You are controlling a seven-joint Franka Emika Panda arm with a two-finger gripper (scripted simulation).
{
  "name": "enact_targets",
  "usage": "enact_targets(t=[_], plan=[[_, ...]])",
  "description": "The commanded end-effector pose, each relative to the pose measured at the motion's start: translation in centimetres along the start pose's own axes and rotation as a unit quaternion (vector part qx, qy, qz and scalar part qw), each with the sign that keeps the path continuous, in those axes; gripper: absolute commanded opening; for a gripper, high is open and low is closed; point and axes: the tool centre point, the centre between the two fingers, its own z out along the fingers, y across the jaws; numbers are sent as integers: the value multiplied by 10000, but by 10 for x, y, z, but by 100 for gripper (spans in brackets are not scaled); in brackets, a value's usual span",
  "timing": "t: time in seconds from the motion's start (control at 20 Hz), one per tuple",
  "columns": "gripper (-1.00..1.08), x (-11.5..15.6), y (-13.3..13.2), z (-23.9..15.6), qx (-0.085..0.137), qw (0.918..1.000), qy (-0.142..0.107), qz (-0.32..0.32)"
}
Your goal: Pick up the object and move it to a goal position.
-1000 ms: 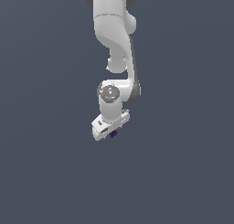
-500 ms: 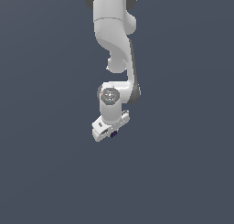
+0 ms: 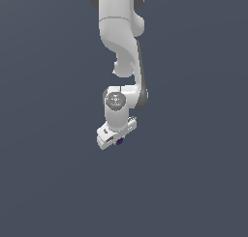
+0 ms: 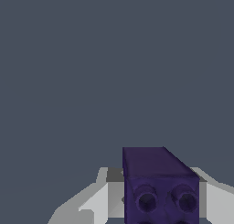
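Note:
The object is a tiny dark purple block (image 3: 119, 141) peeking out just under my white gripper (image 3: 116, 138) in the exterior view. In the wrist view the block (image 4: 157, 184) fills the space between my two grey fingers (image 4: 98, 200), with round holes on its near face. The gripper is shut on the block and holds it in the air below the white arm (image 3: 121, 42). No goal marker shows in either view.
The background is a plain dark grey-blue surface (image 3: 48, 183) in both views, with no other objects or edges in sight.
The arm and gripper have shifted very slightly upward with the block still held. Little else differs.

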Motion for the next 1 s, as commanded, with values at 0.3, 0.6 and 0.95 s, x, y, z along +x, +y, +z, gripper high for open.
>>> enact_targets(t=[0.3, 0.6, 0.95], plan=[[-100, -9, 24, -44, -6, 10000, 5, 3], [-100, -20, 54, -98, -3, 10000, 8, 0], [-100, -33, 93, -169, 0, 10000, 12, -2]])
